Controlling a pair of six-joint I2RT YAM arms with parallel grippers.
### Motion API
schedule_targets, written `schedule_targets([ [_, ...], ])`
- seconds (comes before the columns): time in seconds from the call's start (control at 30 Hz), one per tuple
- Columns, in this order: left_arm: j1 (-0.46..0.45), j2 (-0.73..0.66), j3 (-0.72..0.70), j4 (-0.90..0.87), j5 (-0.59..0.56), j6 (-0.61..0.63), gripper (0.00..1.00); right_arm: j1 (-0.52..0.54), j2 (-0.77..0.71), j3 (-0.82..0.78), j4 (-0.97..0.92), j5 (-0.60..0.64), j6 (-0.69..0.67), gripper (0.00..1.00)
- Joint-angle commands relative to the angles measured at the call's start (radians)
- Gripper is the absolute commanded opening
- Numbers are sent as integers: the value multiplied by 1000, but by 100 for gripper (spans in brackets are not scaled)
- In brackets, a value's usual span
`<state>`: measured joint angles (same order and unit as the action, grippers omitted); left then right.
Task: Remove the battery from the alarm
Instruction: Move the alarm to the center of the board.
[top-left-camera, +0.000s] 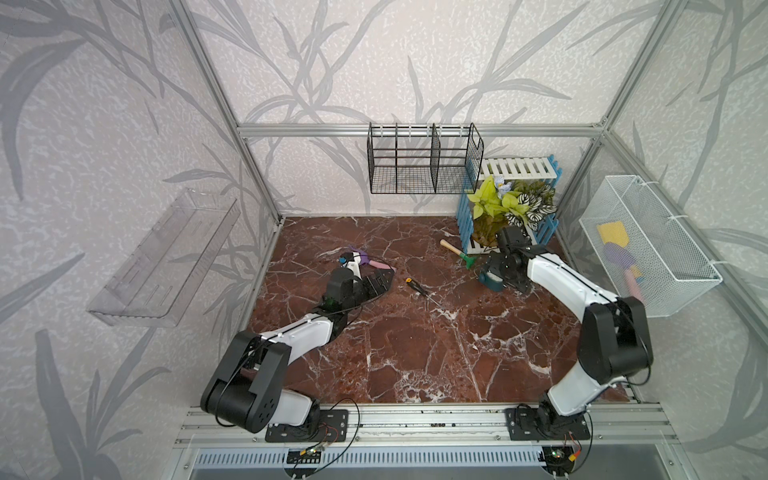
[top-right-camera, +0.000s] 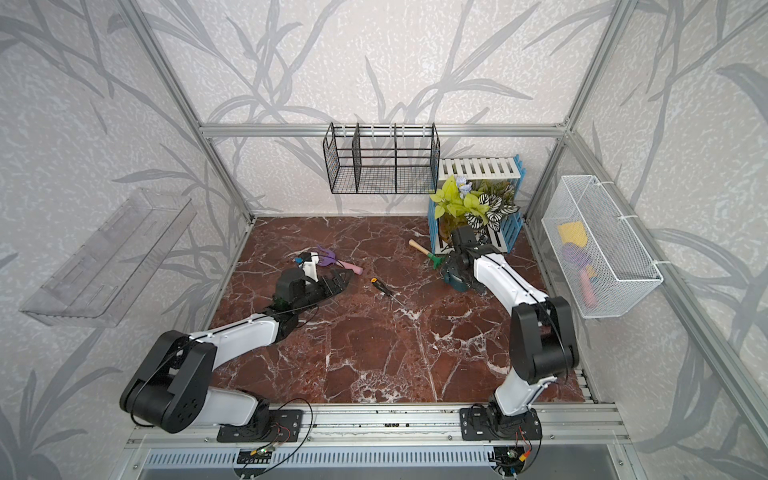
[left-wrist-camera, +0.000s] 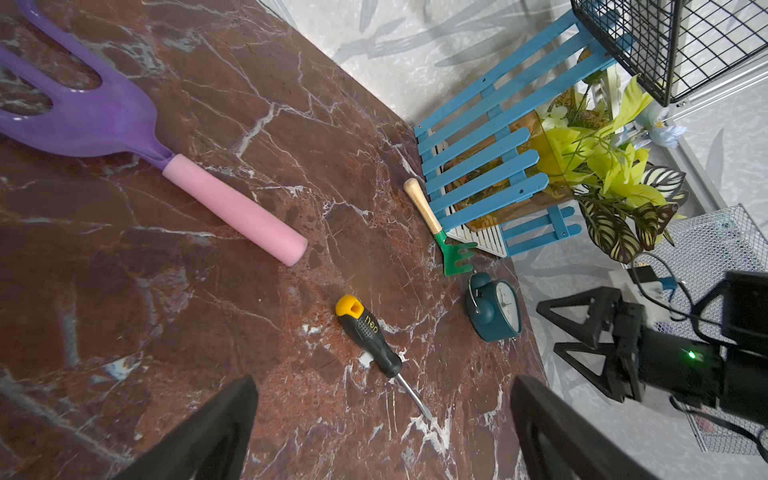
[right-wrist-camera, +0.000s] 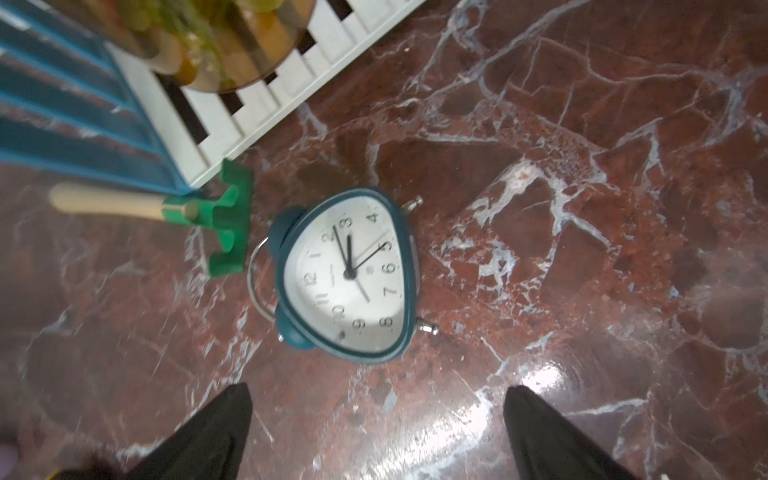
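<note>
A: Alarm (right-wrist-camera: 347, 276)?
B: Lay dial-up on the marble tabletop (right-wrist-camera: 582, 124), just beside the green rake (right-wrist-camera: 226, 226), below the right gripper (right-wrist-camera: 378, 387)
A: Jaws?
B: Spread wide there and on the left gripper (left-wrist-camera: 384, 378), gripped nothing

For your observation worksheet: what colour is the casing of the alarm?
The alarm has a dark teal casing, shown best in the right wrist view.

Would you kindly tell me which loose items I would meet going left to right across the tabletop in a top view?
purple garden fork → screwdriver → green hand rake → alarm clock
</note>
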<state>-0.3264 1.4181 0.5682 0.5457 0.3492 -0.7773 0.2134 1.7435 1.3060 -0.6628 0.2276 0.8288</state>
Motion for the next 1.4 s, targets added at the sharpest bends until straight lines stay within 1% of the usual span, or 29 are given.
schedule_targets([
  [0.0, -3, 14, 34, 14, 20, 28, 100, -13, 92, 90, -99, 8, 60, 99],
  [0.1, -2, 15, 37, 9, 21, 36, 100, -22, 178, 181, -115, -2, 41, 99],
  [0.2, -2, 16, 36, 7, 22, 43, 100, -26, 237, 237, -119, -23, 24, 99],
  [0.3, 0, 15, 37, 4, 20, 50, 100, -28, 268, 252, -99, -51, 9, 99],
  [0.43, 1, 23, 44, 2, 23, 56, 100, -29, 307, 277, -118, -47, 3, 99],
  [0.63, 3, 42, 66, -3, 37, 59, 100, -37, 320, 259, -90, -63, -9, 100],
  [0.7, 4, 48, 72, -5, 43, 59, 100, -39, 314, 246, -71, -66, -13, 97],
  [0.87, 5, 47, 74, -5, 47, 61, 100, -44, 299, 210, -34, -90, -20, 86],
  [0.9, 7, 47, 74, -4, 48, 61, 100, -47, 292, 197, -24, -102, -21, 83],
  [0.97, 6, 45, 77, -6, 52, 64, 100, -53, 275, 172, -4, -125, -21, 80],
  [1.07, 7, 37, 86, -15, 66, 78, 100, -55, 223, 120, 33, -157, -27, 80],
  [1.23, 11, -2, 87, -50, 87, 142, 100, -50, 69, -39, 121, -268, -36, 78],
  [1.37, 13, -33, 70, -83, 112, 199, 100, -23, -49, -180, 177, -363, -54, 78],
])
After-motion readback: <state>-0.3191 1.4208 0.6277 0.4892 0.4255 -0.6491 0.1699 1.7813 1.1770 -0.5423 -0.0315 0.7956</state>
